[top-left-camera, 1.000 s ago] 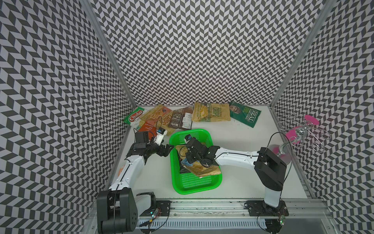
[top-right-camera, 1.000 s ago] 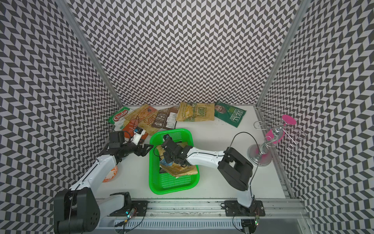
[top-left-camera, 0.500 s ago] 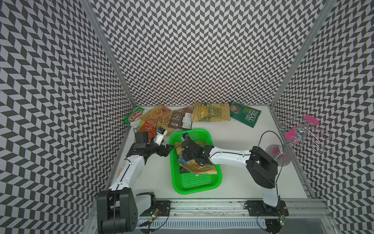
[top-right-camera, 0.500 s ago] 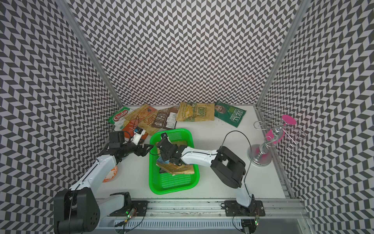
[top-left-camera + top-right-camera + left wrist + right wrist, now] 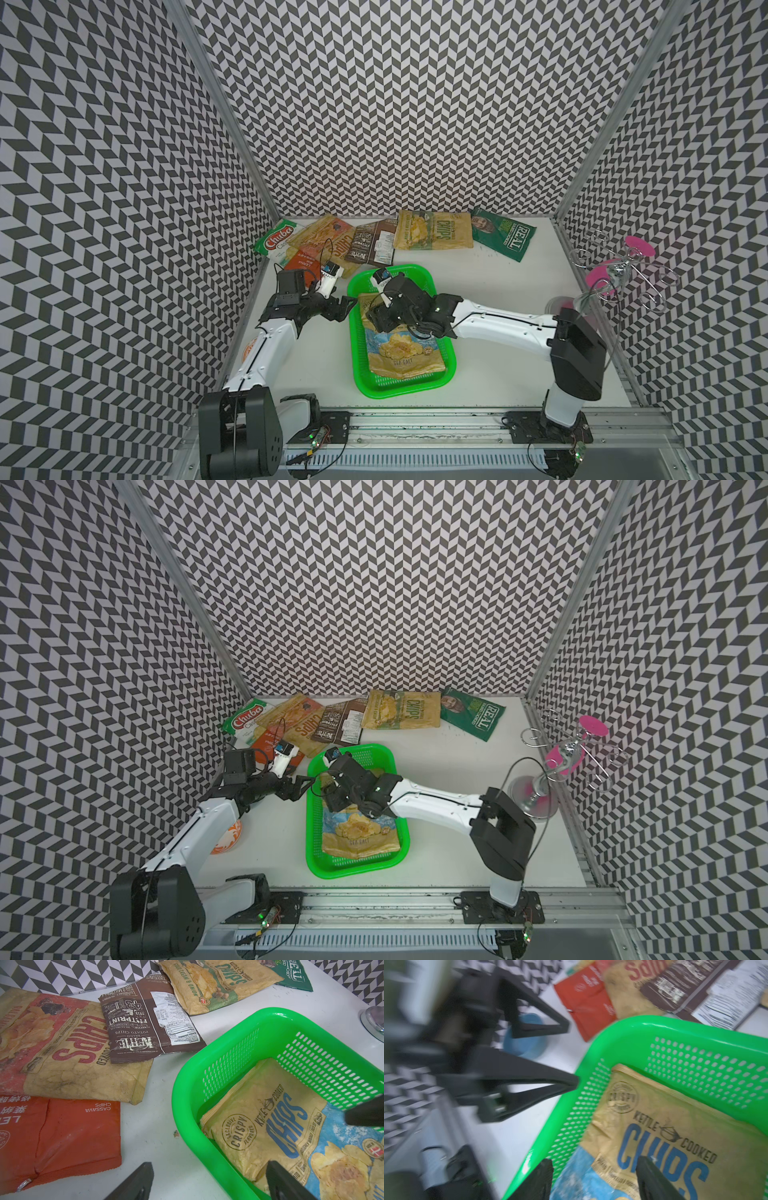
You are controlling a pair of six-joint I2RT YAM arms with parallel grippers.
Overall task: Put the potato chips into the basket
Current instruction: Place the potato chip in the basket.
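Bright, even light from above in both top views, soft shadows on the white surface (image 5: 498, 270), shiny glare on the green basket (image 5: 276, 1013) rim, left wrist view sharp, right wrist view fuzzy, left hand (image 5: 572, 1054) smeared with blur there

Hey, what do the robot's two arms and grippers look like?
The left arm and right arm have white links with bulky black joints and thin black cables looping alongside. The left gripper and right gripper are black, with tapering triangular open-frame fingers.

I work in a lab test cell: chevron-patterned walls (image 5: 395, 104) box in my white table (image 5: 498, 282), with a metal rail (image 5: 415, 428) along its front edge.
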